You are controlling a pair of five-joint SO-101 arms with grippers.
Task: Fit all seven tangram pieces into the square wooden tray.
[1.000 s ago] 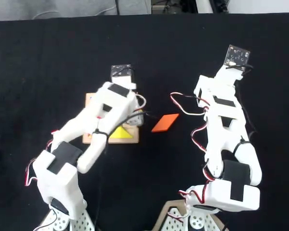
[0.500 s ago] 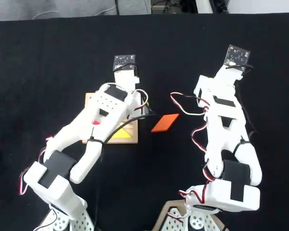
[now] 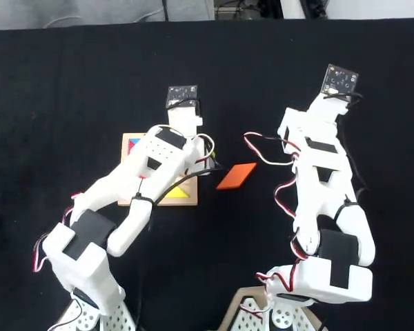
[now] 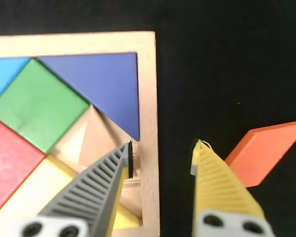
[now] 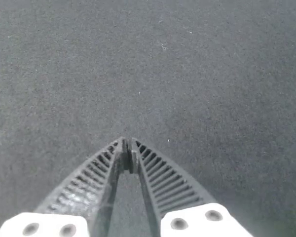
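Closest in, at the left gripper [image 4: 163,147]: spread apart, clamped on nothing, astride one side rim of the square wooden tray [image 4: 147,89], with the grey finger [image 4: 103,182] over the tray's inside and the yellow finger [image 4: 214,182] over the black cloth [image 4: 227,59] outside. Just past the grey tip, a patch of bare wood floor [image 4: 96,136], unfilled. Around that gap, lying in the tray: a yellow piece [image 4: 34,192], a red piece [image 4: 10,158], a green square [image 4: 37,106], a dark blue triangle [image 4: 101,79] against the rim, and a light blue piece [image 4: 5,74] beside the green square. Outside the tray, just beside the yellow finger, an orange parallelogram [image 4: 264,148] on the cloth, apart from the rim. From above, the orange parallelogram [image 3: 236,175] between the two arms, near the tray. Farther off, at the right gripper [image 5: 127,150]: pressed together, empty, above bare cloth, well apart from tray and pieces.
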